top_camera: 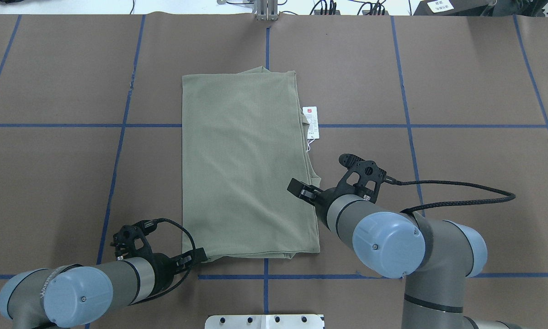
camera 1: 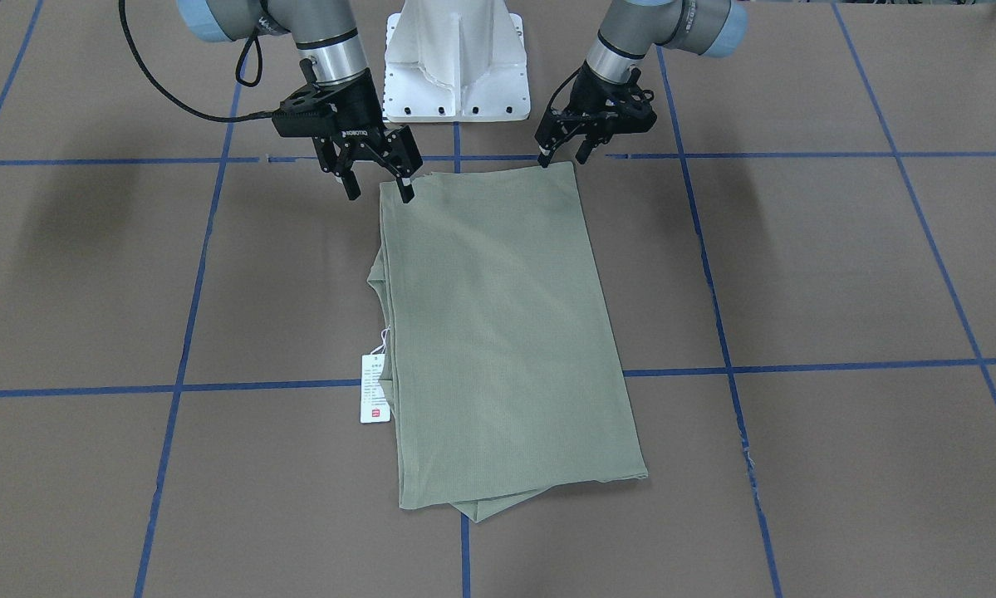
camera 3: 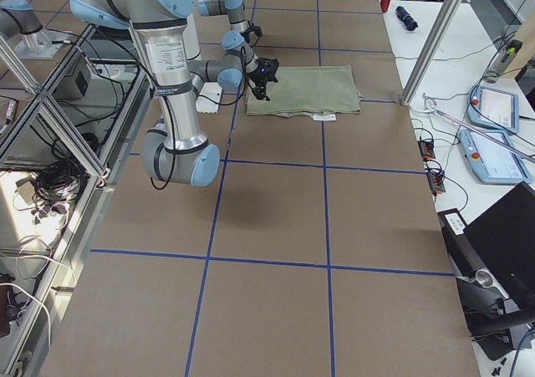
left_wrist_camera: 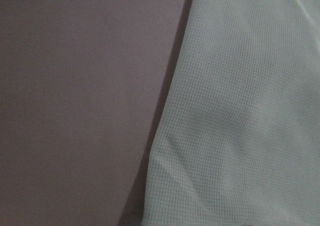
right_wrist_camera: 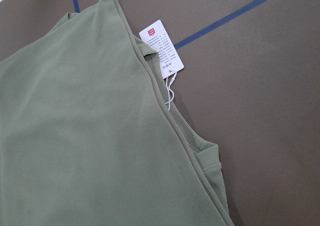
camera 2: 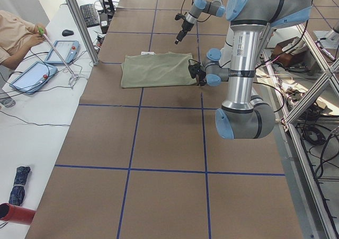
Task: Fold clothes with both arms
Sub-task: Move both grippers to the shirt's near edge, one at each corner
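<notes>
The clothes are one sage-green shirt [camera 1: 498, 332], folded into a long rectangle and lying flat on the brown table; it also shows in the overhead view [top_camera: 242, 164]. Its white hang tag [camera 1: 375, 389] with a red mark sticks out along one long edge [right_wrist_camera: 162, 48]. My left gripper [camera 1: 564, 155] sits low at the shirt's corner nearest the robot, jaws apart, gripping nothing. Over the other near corner my right gripper [camera 1: 379, 191] hangs open, one fingertip above the cloth and one above the table. The left wrist view is filled by the ribbed fabric [left_wrist_camera: 240, 110] and bare table.
The white pedestal base [camera 1: 456, 66] stands just behind the shirt's near edge. Blue tape lines [camera 1: 797, 365] grid the table. A person [camera 2: 16, 35] sits at a side bench with tablets [camera 2: 32, 74]; more devices [camera 3: 493, 151] lie on the same bench.
</notes>
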`<action>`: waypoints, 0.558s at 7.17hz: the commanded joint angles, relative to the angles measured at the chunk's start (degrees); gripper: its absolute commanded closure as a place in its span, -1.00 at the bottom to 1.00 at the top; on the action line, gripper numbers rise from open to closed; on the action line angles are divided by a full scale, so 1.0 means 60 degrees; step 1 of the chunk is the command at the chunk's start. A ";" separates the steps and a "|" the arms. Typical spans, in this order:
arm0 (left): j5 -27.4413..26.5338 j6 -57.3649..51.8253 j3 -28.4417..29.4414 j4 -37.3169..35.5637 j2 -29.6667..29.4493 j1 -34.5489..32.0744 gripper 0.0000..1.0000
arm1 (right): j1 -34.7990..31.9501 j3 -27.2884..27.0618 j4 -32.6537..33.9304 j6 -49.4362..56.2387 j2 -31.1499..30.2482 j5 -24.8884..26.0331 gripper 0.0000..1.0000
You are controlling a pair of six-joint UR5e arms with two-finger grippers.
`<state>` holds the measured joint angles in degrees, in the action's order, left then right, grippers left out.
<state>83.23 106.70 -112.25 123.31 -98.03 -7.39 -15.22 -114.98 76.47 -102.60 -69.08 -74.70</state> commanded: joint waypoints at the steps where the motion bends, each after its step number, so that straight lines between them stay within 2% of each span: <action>1: 0.0000 0.0000 0.0032 0.0000 -0.0009 0.0015 -0.49 | 0.0017 0.0003 0.0000 0.0005 0.0000 0.0043 -1.00; 4: -0.0015 0.0320 0.0003 0.0029 -0.0170 -0.0043 -0.49 | 0.0046 0.0003 -0.0015 0.0005 0.0014 0.0043 -1.00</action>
<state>83.20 107.32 -112.14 123.39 -98.70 -7.51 -15.02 -114.96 76.45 -102.57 -69.03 -74.45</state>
